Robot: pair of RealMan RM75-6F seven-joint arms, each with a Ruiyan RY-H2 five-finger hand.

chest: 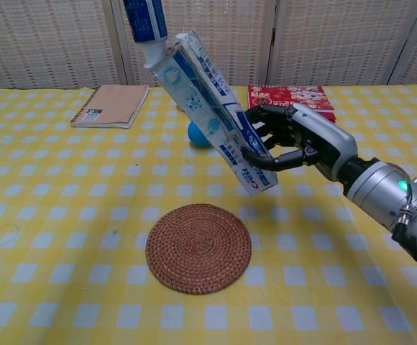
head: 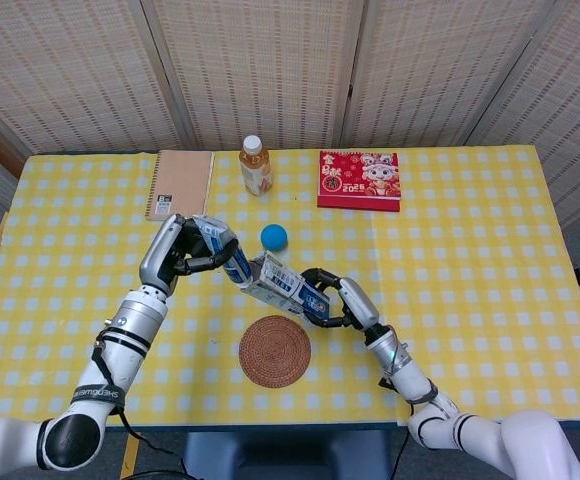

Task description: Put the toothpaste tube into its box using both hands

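My left hand (head: pixel 182 250) grips the blue-and-white toothpaste tube (head: pixel 226 254), which in the chest view (chest: pixel 145 20) points cap-down from the top edge. The cap end meets the open top of the long blue-and-white box (chest: pixel 214 108), and how far it is inside is hidden. My right hand (chest: pixel 295 136) holds that box by its lower end, tilted up and to the left above the table. In the head view the box (head: pixel 284 287) lies between the two hands, with the right hand (head: pixel 342 302) at its right end.
A round woven coaster (chest: pixel 198 247) lies under the box. A blue ball (head: pixel 274 237), a drink bottle (head: pixel 255 165), a brown notebook (head: pixel 181 182) and a red packet (head: pixel 359 179) sit toward the back of the yellow checked table (head: pixel 470 280).
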